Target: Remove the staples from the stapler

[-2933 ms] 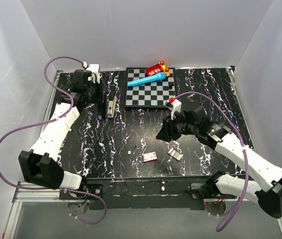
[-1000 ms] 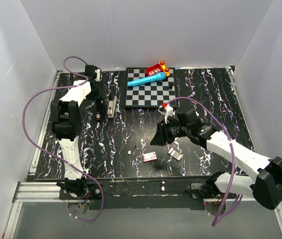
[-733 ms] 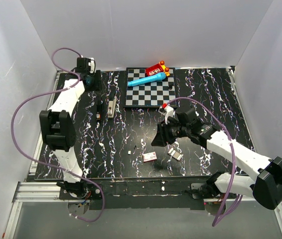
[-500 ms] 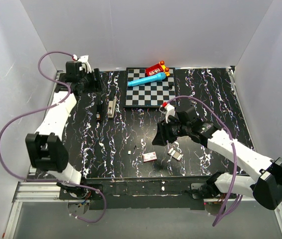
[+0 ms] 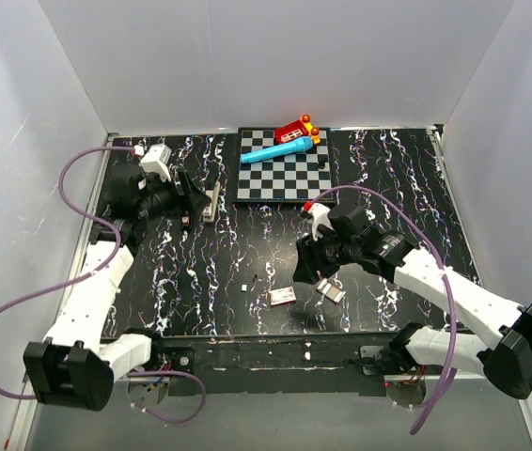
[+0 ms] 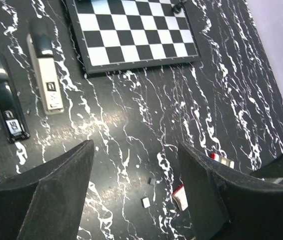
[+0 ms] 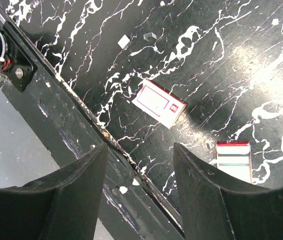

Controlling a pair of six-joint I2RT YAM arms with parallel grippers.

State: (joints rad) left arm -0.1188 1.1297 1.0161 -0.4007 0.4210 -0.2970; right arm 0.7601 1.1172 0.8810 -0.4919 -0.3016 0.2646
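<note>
The stapler (image 5: pixel 211 200) (image 6: pixel 45 75), silvery with a dark end, lies flat at the back left, just left of the chessboard. My left gripper (image 5: pixel 189 194) (image 6: pixel 135 147) hovers beside it, open and empty. Two small grey bits (image 5: pixel 247 286) (image 6: pixel 146 201) (image 7: pixel 124 41) that look like staples lie loose on the middle of the table. My right gripper (image 5: pixel 305 264) (image 7: pixel 140 147) hangs open and empty over the table's front edge, near a white-and-red box (image 5: pixel 282 295) (image 7: pixel 159 102).
A second, black stapler (image 5: pixel 187 209) (image 6: pixel 4 95) lies left of the silvery one. A second red-edged box (image 5: pixel 331 289) (image 7: pixel 234 160) sits right of the first. The chessboard (image 5: pixel 277 174) (image 6: pixel 131 30) carries a blue toy microphone, a red toy (image 5: pixel 296 129) and a black pawn (image 5: pixel 323 165).
My left arm has swung round and its gripper has turned and shifted a little beside the stapler. The right gripper has shifted slightly toward the boxes.
</note>
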